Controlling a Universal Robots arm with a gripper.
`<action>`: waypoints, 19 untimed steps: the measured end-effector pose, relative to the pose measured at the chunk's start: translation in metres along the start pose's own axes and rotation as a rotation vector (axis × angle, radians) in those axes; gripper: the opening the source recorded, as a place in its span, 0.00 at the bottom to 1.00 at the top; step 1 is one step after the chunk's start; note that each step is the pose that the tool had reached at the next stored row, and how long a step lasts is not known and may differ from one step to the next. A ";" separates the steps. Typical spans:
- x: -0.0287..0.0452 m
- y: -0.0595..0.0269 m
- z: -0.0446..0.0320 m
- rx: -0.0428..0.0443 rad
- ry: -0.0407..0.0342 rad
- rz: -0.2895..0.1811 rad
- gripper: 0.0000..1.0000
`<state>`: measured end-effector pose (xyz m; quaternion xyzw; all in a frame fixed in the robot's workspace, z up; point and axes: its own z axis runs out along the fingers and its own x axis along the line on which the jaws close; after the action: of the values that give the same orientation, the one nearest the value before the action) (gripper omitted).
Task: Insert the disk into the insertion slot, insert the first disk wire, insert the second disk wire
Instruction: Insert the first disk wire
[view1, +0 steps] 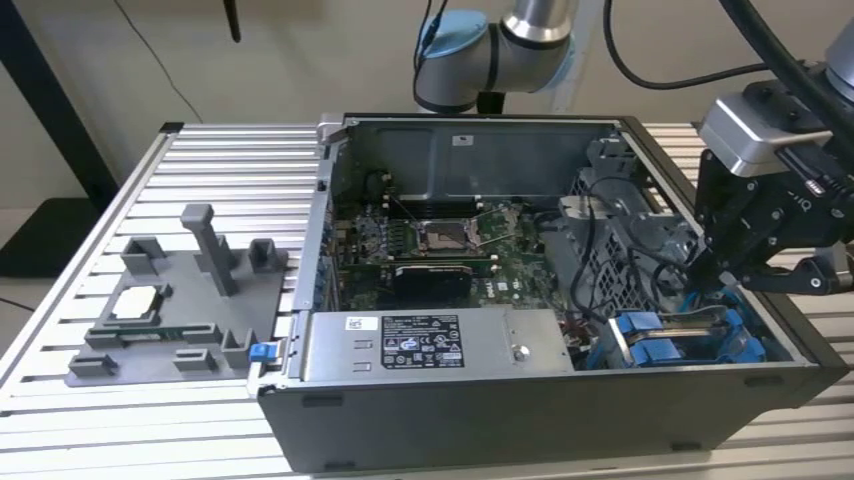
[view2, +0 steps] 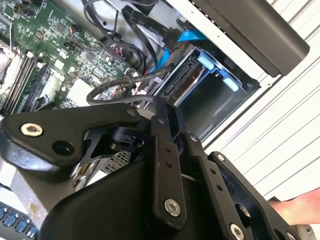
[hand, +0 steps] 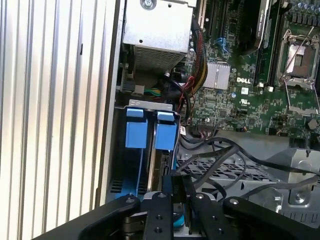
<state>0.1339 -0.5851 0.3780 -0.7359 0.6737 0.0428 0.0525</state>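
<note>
The disk (view1: 671, 335) lies in the insertion slot (view1: 747, 347) at the case's near corner on the exterior view's right, with its blue frame tabs (hand: 150, 134) at the bay mouth. In the second wrist view the disk's (view2: 181, 84) connector edge faces out of the slot (view2: 220, 102). My gripper (view1: 710, 275) hangs just above the bay's inner end. Its fingers are shut on the black connector of a disk wire (hand: 178, 184), and the black sleeved wire (view2: 117, 91) loops away from the gripper (view2: 156, 107) over the motherboard. In the first wrist view the gripper (hand: 178, 196) sits right beside the disk's end.
A grey labelled power-supply box (view1: 427, 342) fills the case's front. A perforated metal cage (view1: 617, 262) and loose black cables (hand: 220, 150) lie beside the bay. The motherboard (view1: 434, 240) is behind. A grey fixture (view1: 174, 300) stands on the slatted table at the exterior view's left.
</note>
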 end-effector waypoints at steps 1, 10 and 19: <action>0.0000 0.0000 0.0000 0.0000 0.0000 0.000 0.00; 0.0046 -0.0089 0.0066 -0.0200 -0.0025 0.003 0.00; 0.0086 -0.0198 0.0181 -0.0254 -0.0062 0.006 0.00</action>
<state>0.1544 -0.5894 0.3593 -0.7344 0.6751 0.0538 0.0451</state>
